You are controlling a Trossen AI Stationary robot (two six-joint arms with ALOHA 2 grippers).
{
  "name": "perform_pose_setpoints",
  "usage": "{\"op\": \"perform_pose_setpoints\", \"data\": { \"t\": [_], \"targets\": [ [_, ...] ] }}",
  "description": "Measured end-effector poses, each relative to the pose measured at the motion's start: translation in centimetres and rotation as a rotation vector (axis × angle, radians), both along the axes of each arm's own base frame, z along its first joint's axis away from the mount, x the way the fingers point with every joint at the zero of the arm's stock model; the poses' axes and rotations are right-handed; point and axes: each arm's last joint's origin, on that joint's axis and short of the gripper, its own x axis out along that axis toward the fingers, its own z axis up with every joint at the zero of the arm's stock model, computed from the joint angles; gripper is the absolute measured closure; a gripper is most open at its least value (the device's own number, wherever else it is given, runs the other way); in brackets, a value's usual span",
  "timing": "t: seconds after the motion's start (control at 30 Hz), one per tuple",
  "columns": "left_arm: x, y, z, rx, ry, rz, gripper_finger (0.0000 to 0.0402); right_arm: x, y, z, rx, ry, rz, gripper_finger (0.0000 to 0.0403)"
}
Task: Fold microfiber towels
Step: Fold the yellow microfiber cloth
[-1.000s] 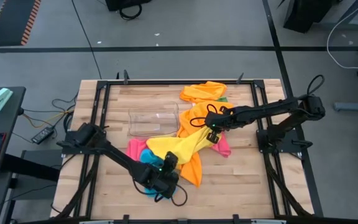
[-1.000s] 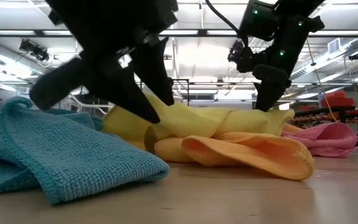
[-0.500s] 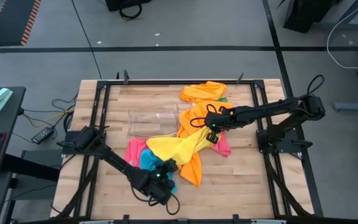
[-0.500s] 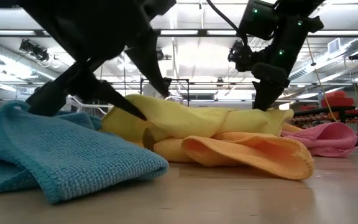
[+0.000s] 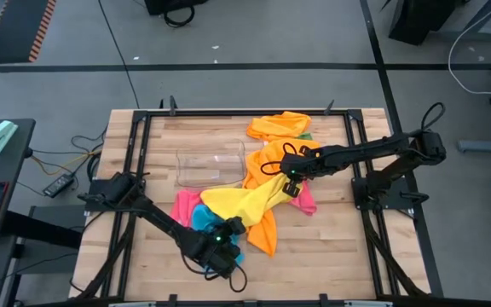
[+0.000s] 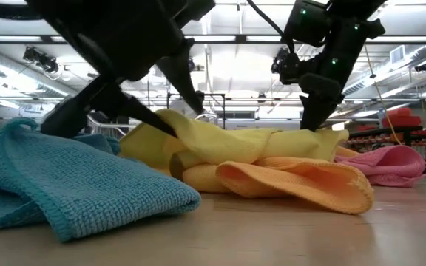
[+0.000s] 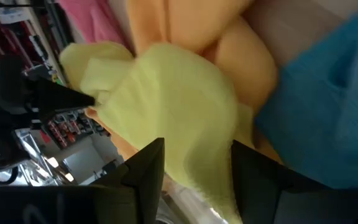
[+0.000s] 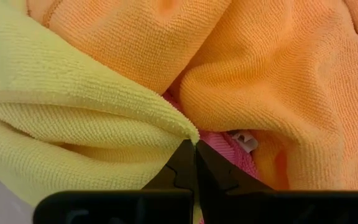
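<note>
The yellow towel (image 5: 244, 201) is spread mid-tabletop over the orange towel (image 5: 267, 232). Its far corner is pinched by the right gripper (image 8: 194, 144); its near edge is straddled by the parted left gripper (image 7: 194, 163).

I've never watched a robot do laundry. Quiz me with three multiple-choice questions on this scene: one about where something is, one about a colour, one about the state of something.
1. Where is the clear bin?
A. on the table, behind the towel pile
B. on the floor
C. in a gripper

2. What colour is the towel pinched by the right gripper?
A. green
B. yellow
C. blue

3. How do the left gripper's fingers stand?
A. shut tight with nothing between
B. apart, with yellow cloth between them
C. clamped on the bin

Answers:
1 A: the high view shows it on the wood beside the cloths.
2 B: the right wrist view shows the yellow towel's corner between its closed fingers.
3 B: the left wrist view shows yellow fabric in the gap.
</note>
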Motion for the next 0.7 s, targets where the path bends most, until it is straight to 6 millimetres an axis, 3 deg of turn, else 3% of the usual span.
{"op": "perform_pose_setpoints", "data": {
  "t": [0.37, 0.7],
  "targets": [
    [1.3, 0.8, 0.0, -0.087, -0.003, -0.014, 0.0229, 0.1, 0.0, 0.0, -0.002, -0.012, 0.002, 0.0393],
    [2.4, 1.4, -1.6, -0.066, 0.033, -0.041, 0.0233, 0.2, 0.0, 0.1, 0.002, -0.023, 0.01, 0.0393]
  ]
}}
